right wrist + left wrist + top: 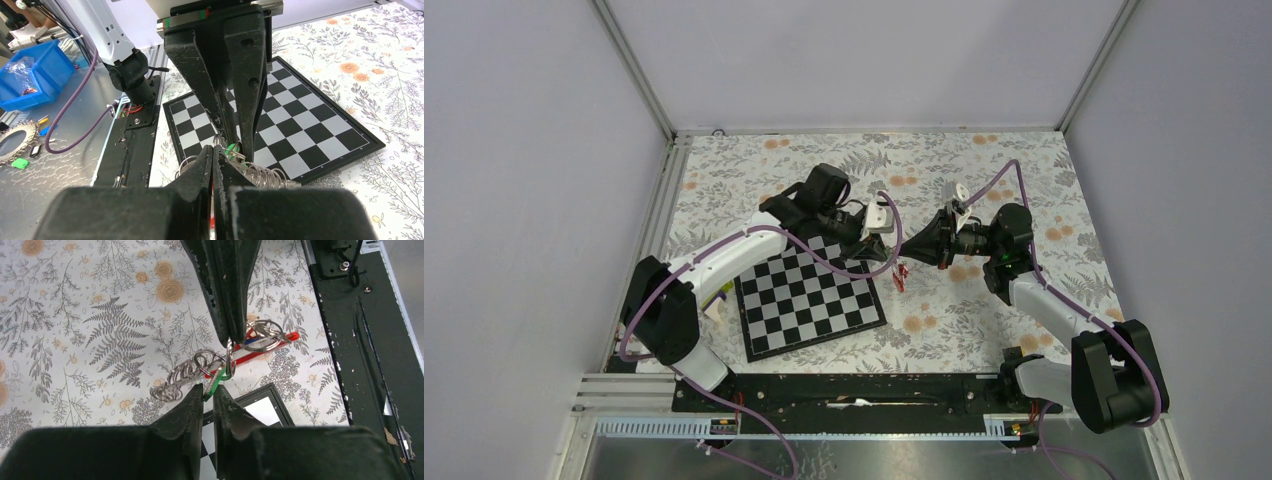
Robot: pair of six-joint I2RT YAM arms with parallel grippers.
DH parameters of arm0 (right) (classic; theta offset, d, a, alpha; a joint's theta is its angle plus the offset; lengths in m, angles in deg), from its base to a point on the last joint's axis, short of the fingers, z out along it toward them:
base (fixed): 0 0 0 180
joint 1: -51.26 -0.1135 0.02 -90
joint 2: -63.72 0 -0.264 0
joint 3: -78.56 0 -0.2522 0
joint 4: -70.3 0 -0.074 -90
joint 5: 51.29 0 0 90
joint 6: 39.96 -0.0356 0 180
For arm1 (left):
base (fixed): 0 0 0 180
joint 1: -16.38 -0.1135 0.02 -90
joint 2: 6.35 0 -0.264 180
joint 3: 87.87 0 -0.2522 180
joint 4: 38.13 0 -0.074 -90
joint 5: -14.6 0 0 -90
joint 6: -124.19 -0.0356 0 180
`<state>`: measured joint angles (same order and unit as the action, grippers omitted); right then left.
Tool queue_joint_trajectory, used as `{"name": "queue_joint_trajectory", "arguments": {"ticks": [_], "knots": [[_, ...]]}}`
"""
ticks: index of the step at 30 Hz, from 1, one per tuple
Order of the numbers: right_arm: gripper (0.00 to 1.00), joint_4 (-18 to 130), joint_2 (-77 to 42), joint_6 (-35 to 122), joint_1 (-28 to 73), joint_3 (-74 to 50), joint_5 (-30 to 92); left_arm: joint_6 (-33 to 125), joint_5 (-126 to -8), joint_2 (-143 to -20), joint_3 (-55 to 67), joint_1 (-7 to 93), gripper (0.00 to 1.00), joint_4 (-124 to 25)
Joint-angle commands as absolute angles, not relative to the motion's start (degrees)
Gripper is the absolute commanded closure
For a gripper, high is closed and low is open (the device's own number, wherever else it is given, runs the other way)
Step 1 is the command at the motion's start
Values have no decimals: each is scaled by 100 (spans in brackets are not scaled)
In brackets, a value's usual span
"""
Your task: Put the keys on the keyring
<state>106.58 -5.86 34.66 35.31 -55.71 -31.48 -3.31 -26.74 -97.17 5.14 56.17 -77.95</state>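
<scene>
Both grippers meet tip to tip above the floral cloth, just right of the chessboard. My left gripper pinches the end of a green key between its fingertips. That key hangs from a bunch of metal rings. My right gripper is shut, with a thin wire ring at its tip and the red keyring right beside it. A blue piece lies along the red one. In the right wrist view the green key sits just past my shut fingertips, between the left gripper's fingers. Red parts dangle below the tips.
The black-and-white chessboard lies under and left of the bunch. The black base rail runs along the near edge. A blue bin stands off the table beside the left arm's base.
</scene>
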Motion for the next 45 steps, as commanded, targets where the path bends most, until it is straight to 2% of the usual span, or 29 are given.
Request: {"name": "queue_joint_trajectory", "arguments": {"ticks": [1,5,27,43,45], "knots": [[100,10904,-547,3580,3565,-5429,-3301,-310,-2207,-9702,332,5617,90,-7669],[100,10853,-534,3624,3578,-5424,-3282,-304,-2109,-9743,350,5620,100,-7831],[100,10486,-578,4021,3605,-5444,-3073,87,-2497,-9893,407,5951,100,-8062],[100,10636,-723,3968,3543,-5525,-3090,503,-3070,-10164,-132,5980,100,-8063],[100,10551,-684,4039,3543,-5512,-3086,510,-3157,-10148,-130,5979,95,-8063]]}}
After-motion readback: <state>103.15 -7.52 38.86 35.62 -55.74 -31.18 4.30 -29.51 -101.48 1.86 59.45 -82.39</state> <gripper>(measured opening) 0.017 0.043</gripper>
